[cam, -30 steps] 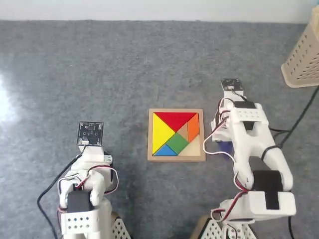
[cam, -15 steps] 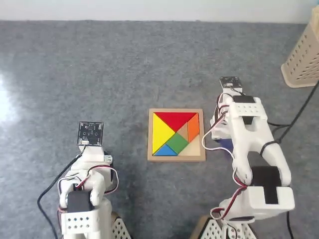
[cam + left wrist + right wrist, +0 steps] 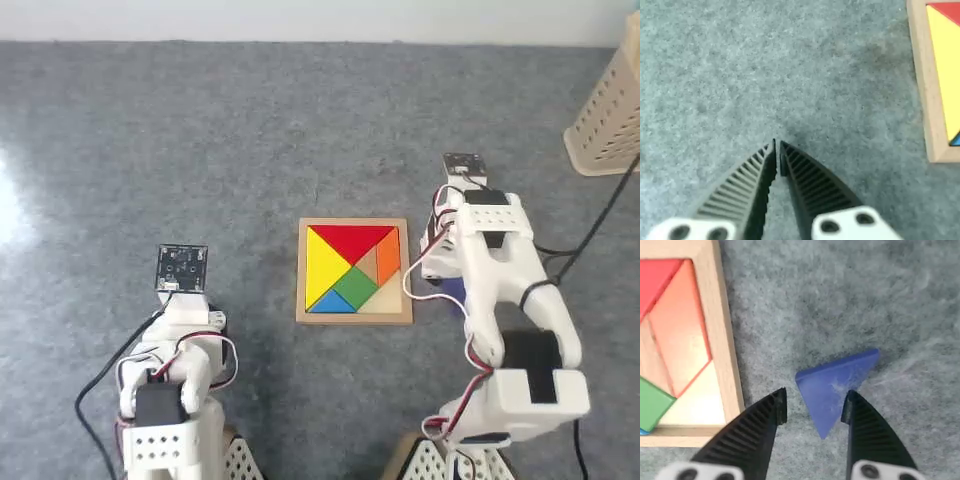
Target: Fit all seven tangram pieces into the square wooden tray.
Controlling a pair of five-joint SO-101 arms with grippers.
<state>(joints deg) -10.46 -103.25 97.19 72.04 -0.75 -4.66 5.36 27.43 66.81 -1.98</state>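
At the far left we see the left arm (image 3: pixel 175 350) drawn back near its base on the grey table (image 3: pixel 200 130), well apart from the tray. In its wrist view the left gripper (image 3: pixel 776 148) hangs over bare table, its two ribbed fingers pressed together with nothing between them. Near the middle lies the square wooden tray (image 3: pixel 354 319), flat on the table between the two arms. Inside it we make out a yellow triangle (image 3: pixel 322 268) along the left side, a red triangle (image 3: pixel 350 240) along the far side, a small blue triangle (image 3: pixel 330 303) at the near left corner, a green square (image 3: pixel 355 287) in the centre, a small tan triangle (image 3: pixel 368 265) and an orange parallelogram (image 3: pixel 388 258) against the right wall. A pale patch of tray floor (image 3: pixel 383 298) shows at the near right corner. Just right of the tray, the right arm (image 3: pixel 500 290) stretches forward. The right gripper (image 3: pixel 814 397) is spread wide, with a purple-blue triangle (image 3: pixel 835 385) lying flat on the table between its fingers, just beside the tray's outer wall; we cannot tell whether either finger touches it. At the far right edge stands a beige slotted basket (image 3: pixel 608 110).
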